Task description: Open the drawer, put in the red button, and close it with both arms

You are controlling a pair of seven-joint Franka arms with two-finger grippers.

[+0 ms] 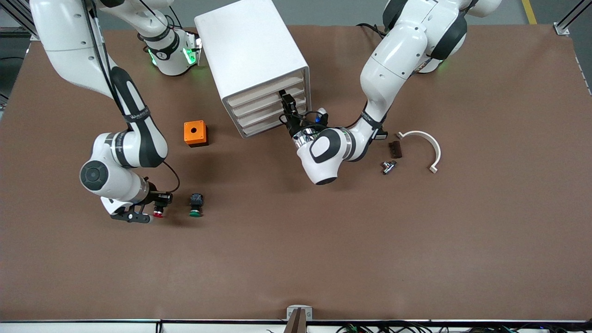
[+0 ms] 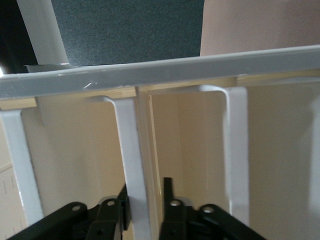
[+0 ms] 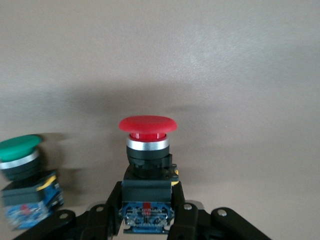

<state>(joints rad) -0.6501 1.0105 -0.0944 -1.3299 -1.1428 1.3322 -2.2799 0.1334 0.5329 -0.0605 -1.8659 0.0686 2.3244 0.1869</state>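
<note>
The right gripper [image 3: 146, 220] pinches the red button [image 3: 147, 150] by its black-and-blue body, one finger on each side of it, the round red cap pointing away from the wrist. In the front view this gripper [image 1: 156, 209] sits low over the tabletop [image 1: 323, 259] toward the right arm's end, with the red button [image 1: 158, 213] between its fingers. Just beside it lies the green button [image 1: 195, 206], on its side, with its cap toward the front camera; the right wrist view shows the same green button [image 3: 22, 170] close to the held one but apart from it.

The left gripper [image 1: 287, 110] is at the front of the white cabinet [image 1: 252, 60], level with the upper drawers. In the left wrist view its fingers [image 2: 120, 205] stand on either side of a white upright handle [image 2: 131, 165] of the drawer [image 1: 270, 102], with only a narrow gap between them; whether they press on the handle I cannot tell. All four drawers look closed in the front view.

An orange box [image 1: 195, 133] with a round hole stands on the tabletop between the cabinet and the two buttons. Toward the left arm's end lie a curved white bracket [image 1: 428, 143], a small dark block [image 1: 394, 149] and a small metal piece [image 1: 388, 166].
</note>
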